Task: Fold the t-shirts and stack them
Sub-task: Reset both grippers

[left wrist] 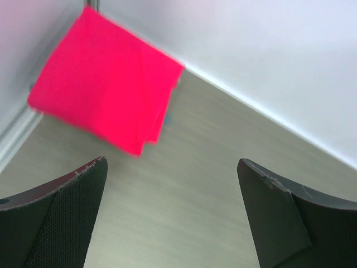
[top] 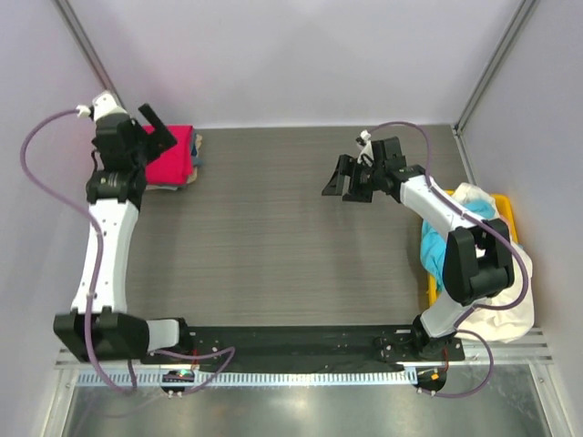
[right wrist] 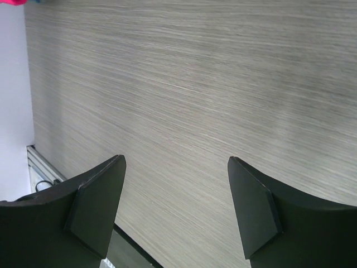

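A folded bright red-pink t-shirt [top: 173,159] lies on top of a small stack at the table's far left; tan and dark edges show beneath it. It also shows in the left wrist view [left wrist: 100,84], flat against the wall corner. My left gripper [top: 157,129] hovers above it, open and empty [left wrist: 172,162]. My right gripper [top: 342,182] is open and empty over bare table at centre right [right wrist: 175,159]. A cyan t-shirt [top: 441,257] and a cream-white t-shirt [top: 475,196] lie crumpled in the bin at right.
A yellow plastic bin [top: 506,211] stands at the right edge beside the right arm's base. White walls close in the back and sides. The grey wood-grain table [top: 273,237] spreads between the arms. A black base rail [top: 291,341] runs along the near edge.
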Robot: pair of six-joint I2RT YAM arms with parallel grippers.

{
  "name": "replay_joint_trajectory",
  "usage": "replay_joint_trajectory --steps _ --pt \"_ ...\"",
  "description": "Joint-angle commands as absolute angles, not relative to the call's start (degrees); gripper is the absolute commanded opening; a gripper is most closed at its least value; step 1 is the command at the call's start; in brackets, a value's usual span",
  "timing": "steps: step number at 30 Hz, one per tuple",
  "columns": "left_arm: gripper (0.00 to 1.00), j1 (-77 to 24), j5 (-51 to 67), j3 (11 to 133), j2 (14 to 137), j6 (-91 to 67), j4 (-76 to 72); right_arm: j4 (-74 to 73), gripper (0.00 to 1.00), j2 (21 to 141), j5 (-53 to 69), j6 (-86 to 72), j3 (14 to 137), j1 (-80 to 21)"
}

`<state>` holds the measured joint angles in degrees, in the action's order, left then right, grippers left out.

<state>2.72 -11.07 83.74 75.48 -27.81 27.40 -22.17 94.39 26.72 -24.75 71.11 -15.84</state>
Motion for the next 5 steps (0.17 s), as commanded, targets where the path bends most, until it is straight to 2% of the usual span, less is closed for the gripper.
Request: replay_joint_trajectory --steps 1,5 --pt "1.0 2.9 -4.58 72.27 68.67 -28.92 29.53 -16.09 0.8 90.8 28.56 -26.37 71.02 -17.13" --pt "1.0 2.9 2.0 62.16 58.73 -29.44 29.62 -15.21 0.79 86.5 22.36 -26.19 70.58 -19.15"
